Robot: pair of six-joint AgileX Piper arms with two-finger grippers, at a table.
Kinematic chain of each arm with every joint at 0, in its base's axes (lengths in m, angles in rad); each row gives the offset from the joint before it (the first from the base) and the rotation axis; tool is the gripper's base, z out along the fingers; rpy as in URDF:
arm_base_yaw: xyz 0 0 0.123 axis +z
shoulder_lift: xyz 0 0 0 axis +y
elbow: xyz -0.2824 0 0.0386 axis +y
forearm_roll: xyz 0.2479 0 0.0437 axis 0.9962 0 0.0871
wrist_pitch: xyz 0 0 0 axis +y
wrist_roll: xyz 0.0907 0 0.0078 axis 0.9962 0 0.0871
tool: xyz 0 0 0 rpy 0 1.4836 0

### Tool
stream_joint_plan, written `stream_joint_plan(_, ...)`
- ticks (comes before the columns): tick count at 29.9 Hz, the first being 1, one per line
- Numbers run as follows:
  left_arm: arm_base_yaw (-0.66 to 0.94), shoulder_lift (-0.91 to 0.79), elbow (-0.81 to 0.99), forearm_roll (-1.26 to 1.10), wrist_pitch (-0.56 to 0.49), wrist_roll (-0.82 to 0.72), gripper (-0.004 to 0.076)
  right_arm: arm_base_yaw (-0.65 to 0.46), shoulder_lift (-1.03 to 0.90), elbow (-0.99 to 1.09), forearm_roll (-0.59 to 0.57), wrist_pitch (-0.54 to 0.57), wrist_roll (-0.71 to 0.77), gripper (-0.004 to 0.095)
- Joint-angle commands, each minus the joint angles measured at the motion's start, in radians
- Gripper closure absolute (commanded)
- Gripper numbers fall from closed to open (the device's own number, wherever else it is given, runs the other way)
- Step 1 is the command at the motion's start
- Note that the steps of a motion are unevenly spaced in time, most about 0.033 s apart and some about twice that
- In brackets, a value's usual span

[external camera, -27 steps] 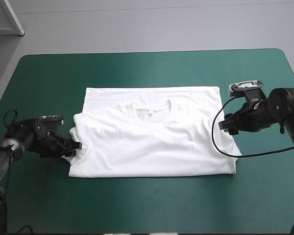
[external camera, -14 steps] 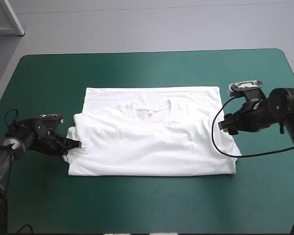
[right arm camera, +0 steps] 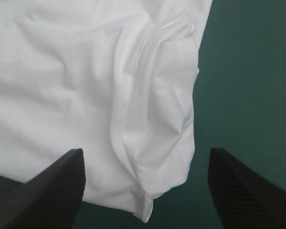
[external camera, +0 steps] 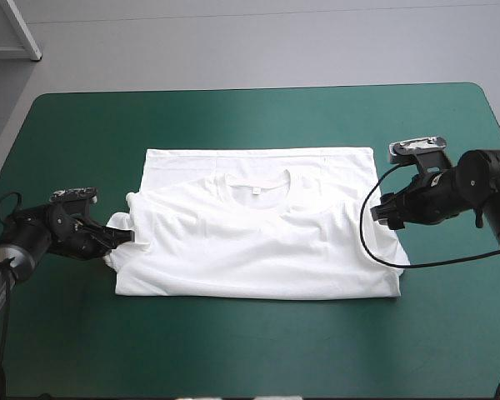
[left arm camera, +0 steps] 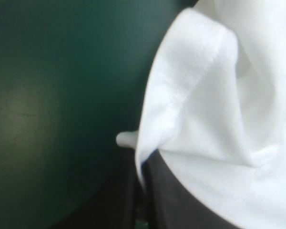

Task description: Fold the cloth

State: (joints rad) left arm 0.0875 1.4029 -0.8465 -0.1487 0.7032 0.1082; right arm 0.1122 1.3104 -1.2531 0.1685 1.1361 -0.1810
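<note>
1. Lying spread flat, collar toward the far edge, the white T-shirt (external camera: pixel 258 250) occupies the middle of the teal-green surface (external camera: pixel 233 125).
2. Left pincer (external camera: pixel 123 237): clamped on the T-shirt's sleeve hem at the robot's left, cloth bunched there.
3. Right pincer (external camera: pixel 385 213): spread apart over the tucked sleeve on the opposite side, gripping nothing.

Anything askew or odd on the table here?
Only the T-shirt: one sleeve is bunched and lifted where the left gripper pinches it. The rest lies flat.
</note>
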Motion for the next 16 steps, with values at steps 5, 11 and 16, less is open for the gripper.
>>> stream_joint_plan(5,-0.006,-0.147,-0.021,-0.271,0.0,0.198,0.0704,-0.008,-0.023,-0.031,0.014,-0.054,-0.018,0.0237)
stream_joint_plan(11,-0.087,-0.128,-0.021,-0.379,0.02,0.324,0.0704,-0.008,-0.023,-0.031,0.015,-0.063,-0.022,0.0242)
stream_joint_plan(16,-0.232,-0.072,-0.021,-0.379,-0.004,0.324,0.0704,-0.008,-0.023,-0.031,0.029,-0.054,-0.029,0.029)
